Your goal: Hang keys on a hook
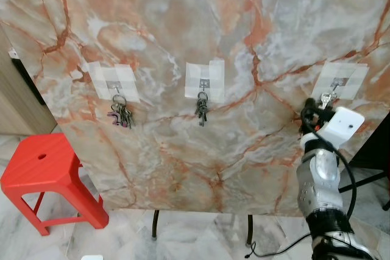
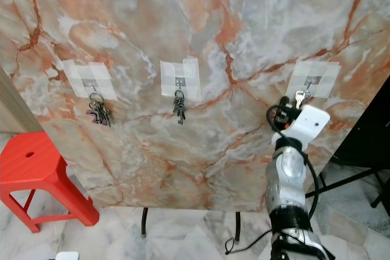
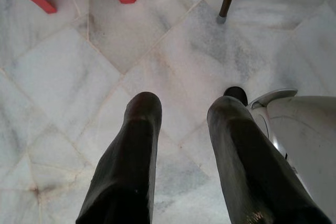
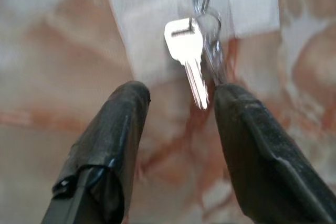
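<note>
Marble-patterned board [image 1: 183, 150], veined in orange and grey, stands upright before the robot on thin dark legs [image 1: 155, 223], carrying three small metal hooks, each fixed under a patch of white tape. A bunch of keys [image 1: 120, 114] hangs from the left hook [image 1: 114, 89], and a second, darker bunch [image 1: 202, 109] hangs from the middle hook [image 1: 204, 83]. At the right hook [image 1: 339, 81], the right gripper [image 4: 178, 124] is raised to the board on its silver arm, just below the tape patch. In the right wrist view, a silver key [image 4: 188, 56] on a wire ring [image 4: 210, 24] hangs at the hook against the tape, its blade pointing down between the two black fingers [image 4: 113, 129]. The jaws stand wide apart; the key's ring hangs just beside the far finger, though whether they touch cannot be told. The left gripper [image 3: 181, 124] hangs idle over the pale marble floor [image 3: 63, 87], its jaws open and holding nothing. A red plastic stool [image 1: 42, 172] stands on the floor at the board's left edge, near a wooden panel [image 1: 12, 101]. A black cable [image 1: 347, 175] loops along the right arm.
</note>
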Robot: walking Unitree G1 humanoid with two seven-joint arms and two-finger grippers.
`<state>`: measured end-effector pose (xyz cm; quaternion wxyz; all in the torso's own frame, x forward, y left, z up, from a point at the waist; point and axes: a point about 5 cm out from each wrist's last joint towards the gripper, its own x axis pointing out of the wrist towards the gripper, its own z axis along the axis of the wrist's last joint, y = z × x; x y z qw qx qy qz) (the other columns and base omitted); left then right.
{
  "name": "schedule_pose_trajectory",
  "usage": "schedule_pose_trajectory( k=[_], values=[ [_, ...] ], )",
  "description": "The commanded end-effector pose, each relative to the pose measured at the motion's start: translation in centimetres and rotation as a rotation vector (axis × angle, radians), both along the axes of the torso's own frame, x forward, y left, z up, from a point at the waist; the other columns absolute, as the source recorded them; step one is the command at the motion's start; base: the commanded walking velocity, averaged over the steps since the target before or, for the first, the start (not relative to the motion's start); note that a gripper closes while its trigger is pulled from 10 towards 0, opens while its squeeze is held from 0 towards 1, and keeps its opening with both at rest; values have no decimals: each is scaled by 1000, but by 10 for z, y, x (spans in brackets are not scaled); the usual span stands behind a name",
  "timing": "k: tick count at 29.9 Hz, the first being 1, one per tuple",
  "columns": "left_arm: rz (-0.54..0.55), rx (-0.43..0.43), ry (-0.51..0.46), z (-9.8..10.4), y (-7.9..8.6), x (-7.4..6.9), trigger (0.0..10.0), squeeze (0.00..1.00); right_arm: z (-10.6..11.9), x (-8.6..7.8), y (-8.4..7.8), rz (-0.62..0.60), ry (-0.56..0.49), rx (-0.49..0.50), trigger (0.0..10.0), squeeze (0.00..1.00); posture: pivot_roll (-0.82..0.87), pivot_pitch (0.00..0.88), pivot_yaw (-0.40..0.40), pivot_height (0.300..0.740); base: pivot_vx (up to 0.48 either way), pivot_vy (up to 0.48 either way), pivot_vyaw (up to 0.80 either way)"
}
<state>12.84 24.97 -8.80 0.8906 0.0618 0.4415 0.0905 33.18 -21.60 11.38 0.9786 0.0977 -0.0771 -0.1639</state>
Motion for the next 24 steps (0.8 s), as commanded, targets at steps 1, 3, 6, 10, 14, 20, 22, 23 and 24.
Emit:
schedule_pose_trajectory(
  k=[1,3,6,10,14,20,22,23,24],
  values=[
    [-17,6,15,-1,-1,-3,10000,0,0,-3,1,0,-3,-12,10000,0,64,0,-15,740,0,0,0],
    [-19,5,17,-2,-2,-4,10000,0,-16,-13,7,28,52,-12,10000,0,60,0,-17,740,0,0,0],
    [-18,4,18,-2,-2,-4,10000,0,-39,-20,13,57,148,-9,10000,0,56,0,-19,740,0,0,0],
    [-17,2,22,-3,-3,-5,10000,0,-83,-35,19,102,349,7,10000,0,56,0,-21,740,0,0,0],
    [-14,0,24,-3,-3,-4,10000,0,-142,-74,24,124,686,78,10000,0,51,0,-20,740,0,0,0],
    [-10,-1,27,-3,-3,-4,10000,0,-181,-119,34,210,947,61,10000,0,51,0,-21,740,0,0,0],
    [-8,-2,28,-3,-3,-4,10000,0,-188,-129,35,215,1003,61,10000,0,44,0,-23,740,0,0,0],
    [-10,-3,29,-3,-4,-4,10000,0,-202,-155,35,246,1153,25,10000,0,47,0,-23,740,0,0,0],
    [-10,-4,28,-3,-5,-3,10000,0,-208,-168,34,253,1214,19,10000,0,53,0,-27,740,0,0,0]
  ],
)
